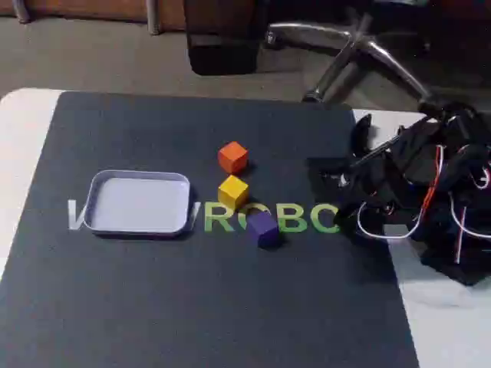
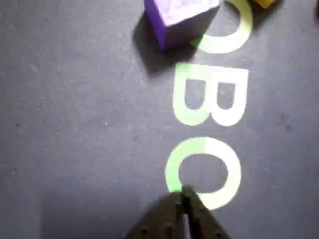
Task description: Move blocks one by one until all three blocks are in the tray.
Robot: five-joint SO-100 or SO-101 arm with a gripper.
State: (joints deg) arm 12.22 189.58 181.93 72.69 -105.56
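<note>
Three blocks sit on the dark mat in the fixed view: an orange block farthest back, a yellow block in front of it, and a purple block nearest, on the green lettering. The pale tray lies empty to their left. My gripper is folded low at the right, well apart from the blocks. In the wrist view the gripper is shut with nothing in it, its tips over a green letter. The purple block is at the top edge and a corner of the yellow block shows at the top right.
The black mat covers most of the white table and carries green and white letters. The arm's body and wires crowd the right side. Chair legs stand on the floor behind the table.
</note>
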